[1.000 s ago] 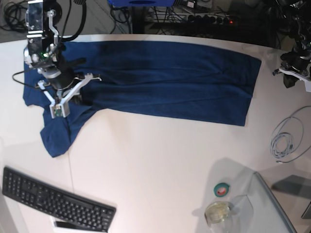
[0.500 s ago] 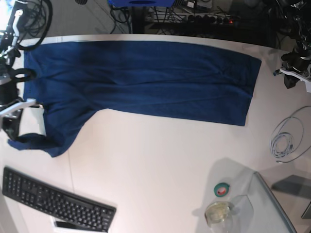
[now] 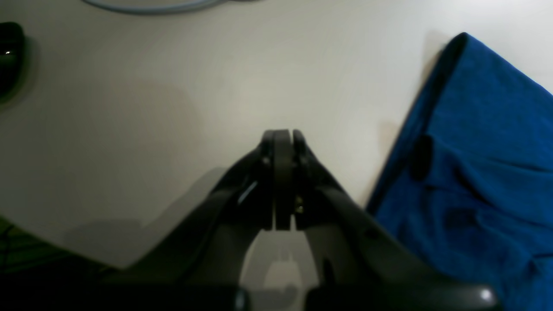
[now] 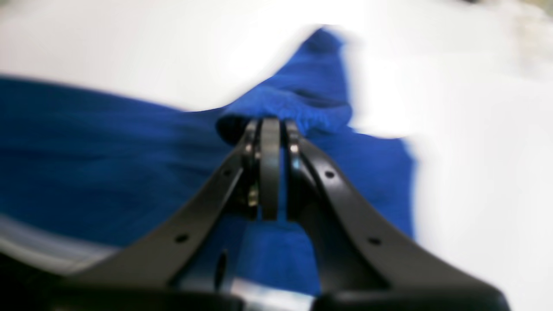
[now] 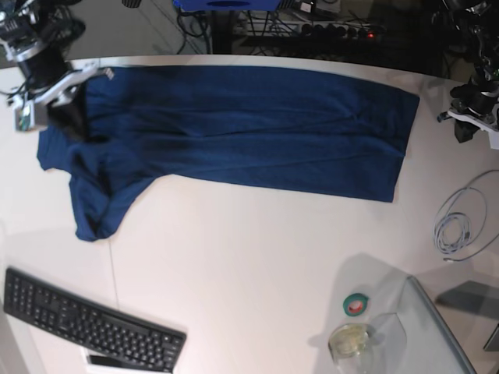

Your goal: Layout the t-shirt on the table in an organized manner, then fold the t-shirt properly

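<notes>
Overhead view. We see the shirt (image 5: 234, 128) spread along the far side of the desk (image 5: 257, 265), its long axis running left to right. The right claw (image 4: 270, 129), closed, pinches a fold of cloth at the shirt's sleeve end. The left claw (image 3: 278, 138), closed on nothing, hangs beside the shirt's opposite, hem end. A keyboard (image 5: 86, 323) lies well clear, nearer us.

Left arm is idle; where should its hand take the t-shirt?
Probably at the t-shirt's near hem corner, coming in from the open table on the cable side. That edge lies flat and straight with bare table beside it, and it sits close to the shut left hand.
</notes>
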Controlling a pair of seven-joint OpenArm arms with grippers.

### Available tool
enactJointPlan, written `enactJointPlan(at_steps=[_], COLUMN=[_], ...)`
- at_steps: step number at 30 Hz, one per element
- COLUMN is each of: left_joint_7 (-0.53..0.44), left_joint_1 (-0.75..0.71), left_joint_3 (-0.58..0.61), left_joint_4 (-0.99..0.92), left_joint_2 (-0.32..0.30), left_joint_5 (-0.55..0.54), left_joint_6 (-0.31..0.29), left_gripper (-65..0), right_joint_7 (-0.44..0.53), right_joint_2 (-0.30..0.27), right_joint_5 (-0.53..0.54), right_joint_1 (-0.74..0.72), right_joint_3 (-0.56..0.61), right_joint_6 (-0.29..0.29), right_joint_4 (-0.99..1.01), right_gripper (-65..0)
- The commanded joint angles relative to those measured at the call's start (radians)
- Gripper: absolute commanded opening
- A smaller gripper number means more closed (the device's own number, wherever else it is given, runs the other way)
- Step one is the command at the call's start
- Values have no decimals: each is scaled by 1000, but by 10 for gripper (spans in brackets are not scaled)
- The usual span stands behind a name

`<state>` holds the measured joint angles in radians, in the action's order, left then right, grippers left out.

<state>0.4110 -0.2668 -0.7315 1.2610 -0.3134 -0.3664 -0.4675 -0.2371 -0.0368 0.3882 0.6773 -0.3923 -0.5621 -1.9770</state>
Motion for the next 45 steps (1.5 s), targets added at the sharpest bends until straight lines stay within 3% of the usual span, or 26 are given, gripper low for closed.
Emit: enactJointPlan(at_steps=[1, 2, 7, 10, 13, 19, 21, 27, 32, 39, 45], left_joint_7=[-21, -21, -21, -21, -21, -24, -24, -25, -25, -25, -25], left_joint_1=[4, 4, 4, 4, 14, 21, 22, 24, 45, 50, 47], left_joint_3=[-6, -6, -6, -4, 33, 36, 34, 40, 45, 83, 95], left_joint_4=[15, 15, 15, 15, 15, 15, 13, -37, -68, -103, -103], left_joint_2=[-22, -22, -22, -20, -20, -5, 4, 0, 7, 9, 26], left_joint_5=[-7, -7, -7, -7, -6, 139, 160, 169, 171, 171, 171], left_joint_6=[0, 0, 0, 0, 5, 5, 5, 5, 5, 5, 5], left_gripper=[-650, -650, -650, -650, -650, -650, -650, -650, -650, -650, -650], right_joint_7=[2, -32, -272, -364, -364, -370, -385, -397, -509, -531, -531], right_joint_2=[-8, -8, -8, -41, -82, -71, -110, -130, -104, -39, 8], right_joint_5=[56, 104, 232, 237, 239, 237, 232, 156, 62, 19, 19], right_joint_1=[31, 43, 32, -28, -89, -261, -333, -489, -626, -741, -807], right_joint_3=[2, 2, 16, 131, 330, 597, 692, 870, 1036, 1153, 1159], right_joint_6=[-68, -136, -136, -136, -136, -136, -136, -136, -136, -136, -136], right_joint_4=[-22, -26, -28, -22, -23, -11, -9, 29, 31, 38, 109], right_gripper=[-650, -650, -650, -650, -650, -650, -650, -650, -650, -650, -650])
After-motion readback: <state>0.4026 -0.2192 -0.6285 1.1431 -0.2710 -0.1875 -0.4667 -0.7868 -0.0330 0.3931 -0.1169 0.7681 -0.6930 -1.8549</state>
